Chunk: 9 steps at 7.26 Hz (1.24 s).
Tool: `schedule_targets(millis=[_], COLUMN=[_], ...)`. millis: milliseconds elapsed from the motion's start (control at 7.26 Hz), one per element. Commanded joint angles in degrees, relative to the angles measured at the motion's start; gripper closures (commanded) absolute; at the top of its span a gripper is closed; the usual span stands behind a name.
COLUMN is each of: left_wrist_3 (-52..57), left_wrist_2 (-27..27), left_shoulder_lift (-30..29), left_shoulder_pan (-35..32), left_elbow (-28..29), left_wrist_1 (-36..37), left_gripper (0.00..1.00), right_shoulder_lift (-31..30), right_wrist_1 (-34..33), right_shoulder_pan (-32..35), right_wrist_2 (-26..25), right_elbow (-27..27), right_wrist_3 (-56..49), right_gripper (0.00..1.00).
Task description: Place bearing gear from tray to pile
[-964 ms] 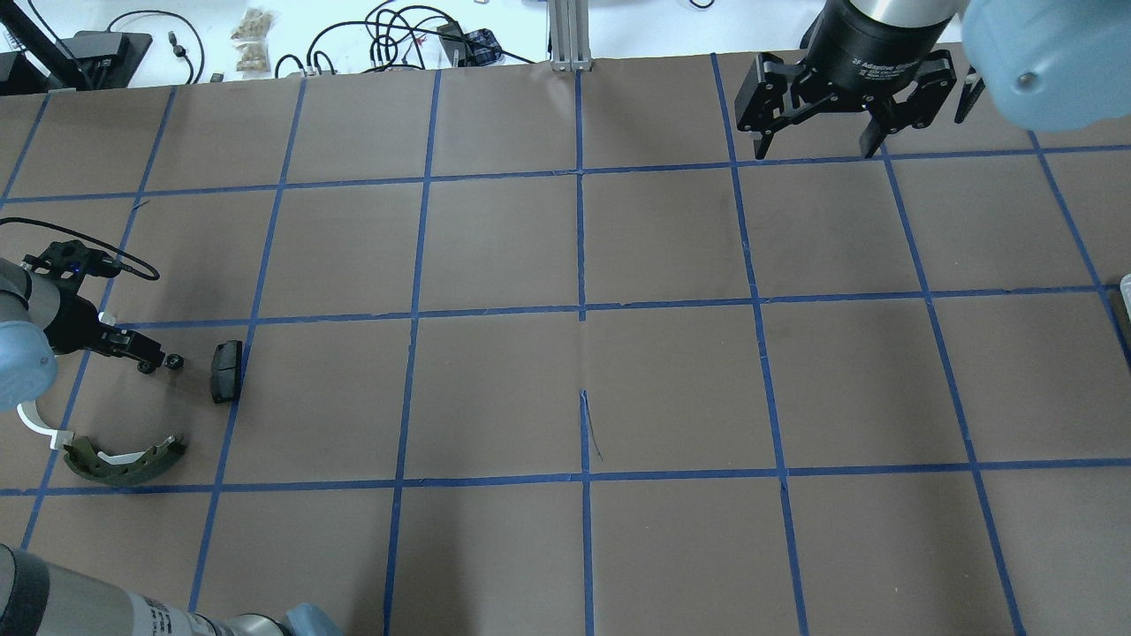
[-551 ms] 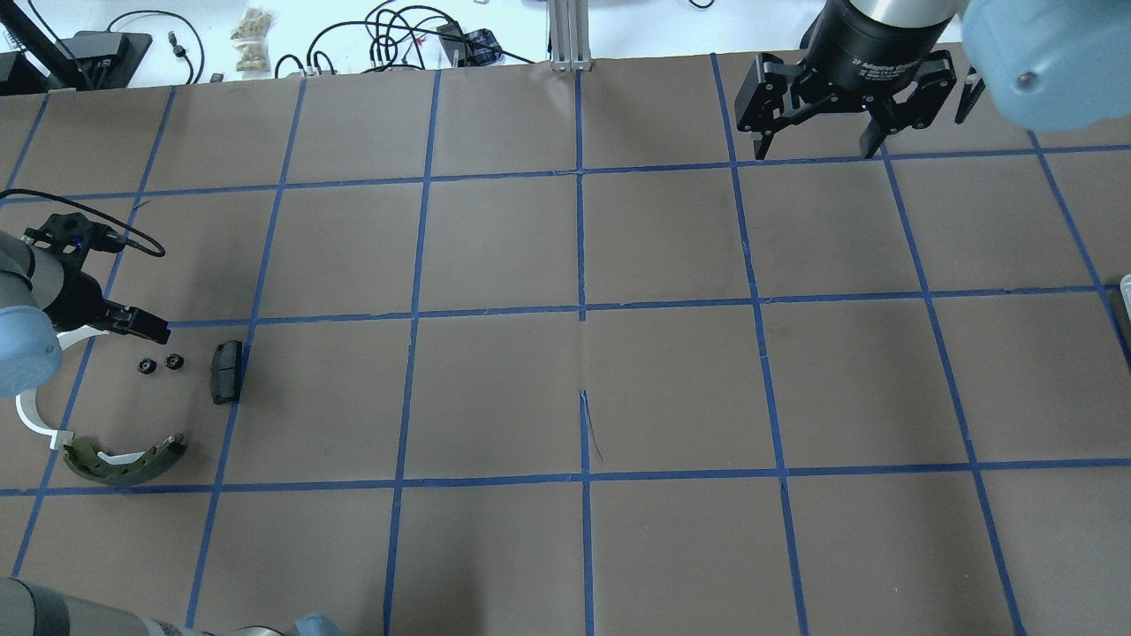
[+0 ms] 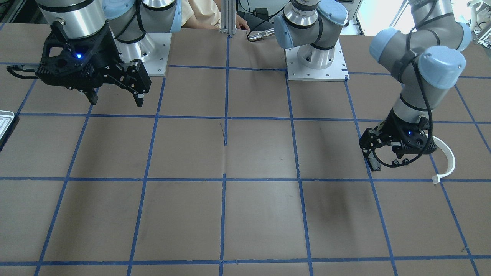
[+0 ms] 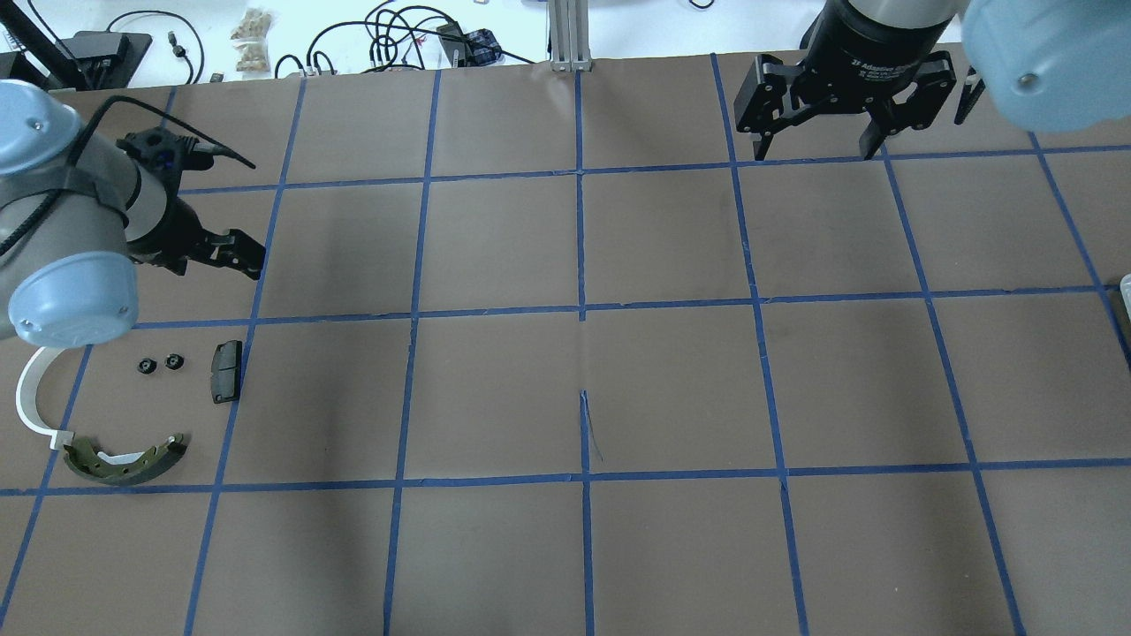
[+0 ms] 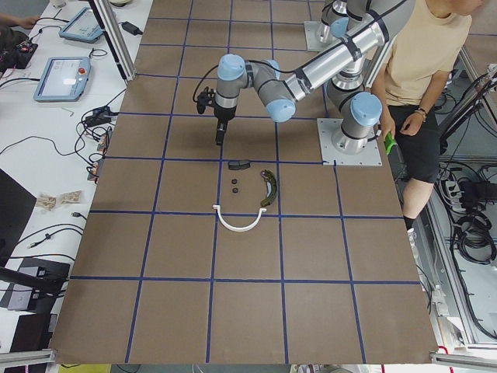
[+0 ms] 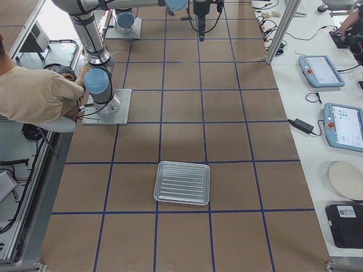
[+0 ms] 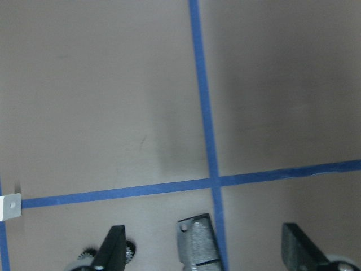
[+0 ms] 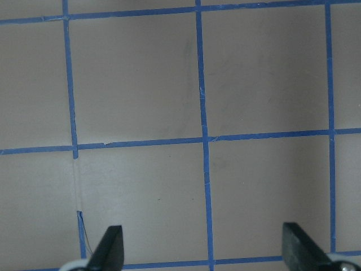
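Observation:
Two small black bearing gears (image 4: 147, 364) (image 4: 174, 360) lie on the table in the pile, beside the black pad (image 4: 226, 371), the olive brake shoe (image 4: 124, 461) and the white arc (image 4: 29, 396). My left gripper (image 4: 243, 252) is open and empty, raised beyond the pile. The left wrist view shows the left gripper (image 7: 203, 228) with jaws wide apart above the pad (image 7: 197, 248). My right gripper (image 4: 815, 150) is open and empty at the far right. The ribbed metal tray (image 6: 182, 182) lies bare on the right side of the table.
The tray's edge (image 3: 5, 122) shows at the left border of the front view. Cables and a power supply (image 4: 97, 49) lie on the white bench beyond the table's far edge. A person (image 5: 423, 54) sits by the robot bases.
My left gripper, low beside the gears a second ago, has risen and moved toward the far side of the table. Both gears stay on the table. The right arm has not moved.

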Motion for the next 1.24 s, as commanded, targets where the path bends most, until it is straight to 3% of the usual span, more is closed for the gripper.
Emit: schedule_targets(millis=[0,138,413,689,826,1102], left_wrist_3=[-20.18,-20.94,-18.33,-16.11,-14.2,-11.89], left_wrist_2=[0.71,4.72,5.02,2.66,-2.66,-2.63], left_shoulder_lift=[2.46,2.99,5.18,6.15,6.24,7.21], left_shoulder_pan=[-13.43,-17.58,-18.86,-17.37,-15.36,-14.29], left_elbow=[13.39,17.98,18.21,18.98,19.08,20.92], left_wrist_1=[-19.79,-25.28,-27.35,-27.62,-29.53,-34.01], left_gripper=[0.0,0.0,0.0,0.0,0.0,0.0], right_shoulder_lift=[0.0,0.0,0.0,0.0,0.0,0.0], right_wrist_1=[-0.08,-0.08,0.01,0.01,-0.07,0.1], right_shoulder_pan=[0.0,0.0,0.0,0.0,0.0,0.0], right_wrist_2=[0.0,0.0,0.0,0.0,0.0,0.0], right_elbow=[0.0,0.0,0.0,0.0,0.0,0.0], right_wrist_3=[0.0,0.0,0.0,0.0,0.0,0.0], right_gripper=[0.0,0.0,0.0,0.0,0.0,0.0])
